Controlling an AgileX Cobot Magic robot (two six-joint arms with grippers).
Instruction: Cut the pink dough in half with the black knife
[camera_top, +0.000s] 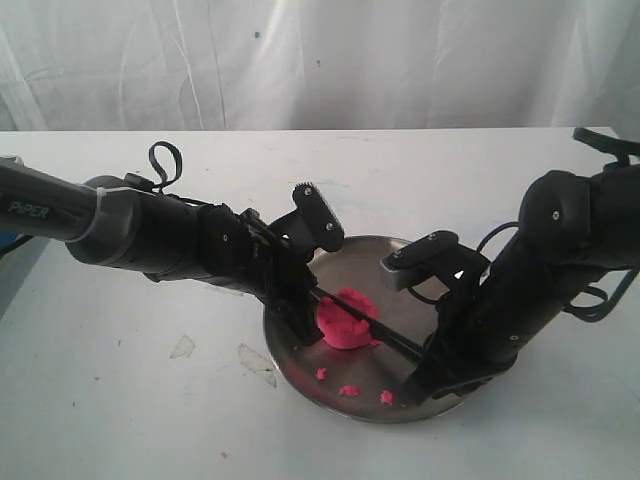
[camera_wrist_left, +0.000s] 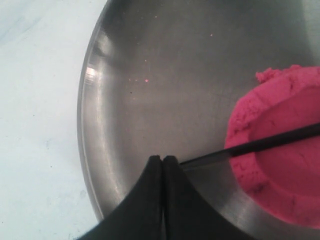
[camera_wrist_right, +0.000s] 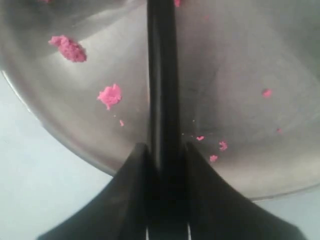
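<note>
In the exterior view, a round metal plate (camera_top: 400, 262) was seen on a white table (camera_top: 120, 400), with the pink dough (camera_top: 346, 320) lying a little left of the plate's middle. The black knife (camera_top: 385, 337) was laid across the dough, running from the left gripper (camera_top: 303, 322) at the dough's left side to the right gripper (camera_top: 420, 378) near the plate's near right rim. Small pink crumbs (camera_top: 350, 389) were scattered on the near part of the plate, and two clear scraps (camera_top: 258, 362) lay on the table to the plate's left. A white curtain (camera_top: 320, 60) was hung behind the table. In the left wrist view, the left gripper's fingers (camera_wrist_left: 145, 200) were pressed together, the thin tip of the black knife (camera_wrist_left: 250, 148) being beside them as far as could be made out. The blade was sunk into the top of the pink dough (camera_wrist_left: 280, 170), in a groove across the lump, and the plate (camera_wrist_left: 150, 75) was seen beneath. In the right wrist view, the right gripper (camera_wrist_right: 167, 152) was clamped on the handle of the black knife (camera_wrist_right: 161, 75), a finger (camera_wrist_right: 131, 190) on each side of it, touching. Pink crumbs (camera_wrist_right: 110, 95) were strewn on the plate (camera_wrist_right: 240, 60) on both sides of the handle, and the table (camera_wrist_right: 35, 190) was visible beyond the rim.
</note>
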